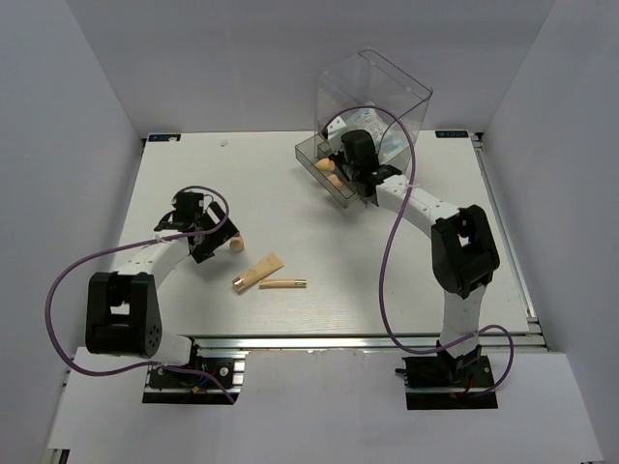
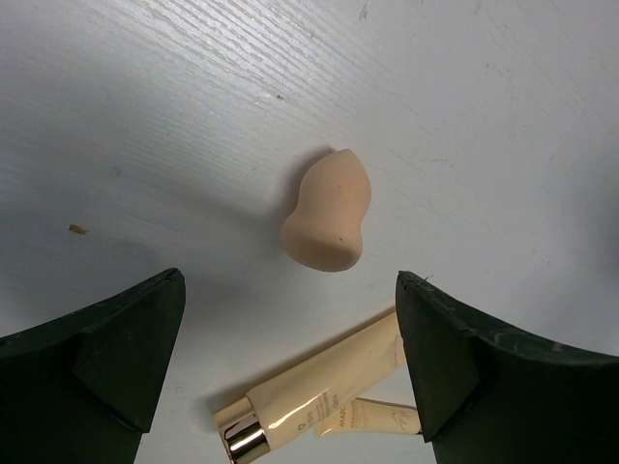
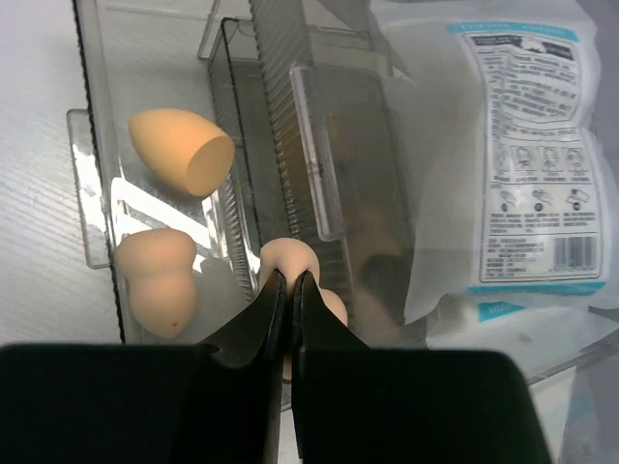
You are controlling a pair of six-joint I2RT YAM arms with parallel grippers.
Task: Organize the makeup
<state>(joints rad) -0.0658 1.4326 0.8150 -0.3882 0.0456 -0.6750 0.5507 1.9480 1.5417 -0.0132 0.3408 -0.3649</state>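
Note:
One peach sponge (image 2: pixel 327 213) lies on the table just beyond my open, empty left gripper (image 2: pixel 290 285), which hovers over it; it also shows in the top view (image 1: pixel 235 244) beside that gripper (image 1: pixel 213 242). The beige tube with gold cap (image 1: pixel 259 273) and the thin gold stick (image 1: pixel 283 284) lie next to it, and both show in the left wrist view, tube (image 2: pixel 309 401) and stick (image 2: pixel 382 418). My right gripper (image 3: pixel 290 280) is shut on a sponge (image 3: pixel 286 255) over the pulled-out drawer (image 3: pixel 97 193). Two sponges (image 3: pixel 179 150) (image 3: pixel 157 280) lie in that drawer. White blue-printed packets (image 3: pixel 522 145) sit in the box.
The tall clear plastic drawer box (image 1: pixel 377 97) stands at the back right of the table, its dark drawer (image 1: pixel 311 155) pulled out toward the left. The right arm's cable (image 1: pixel 392 242) loops over the table. White walls surround the table.

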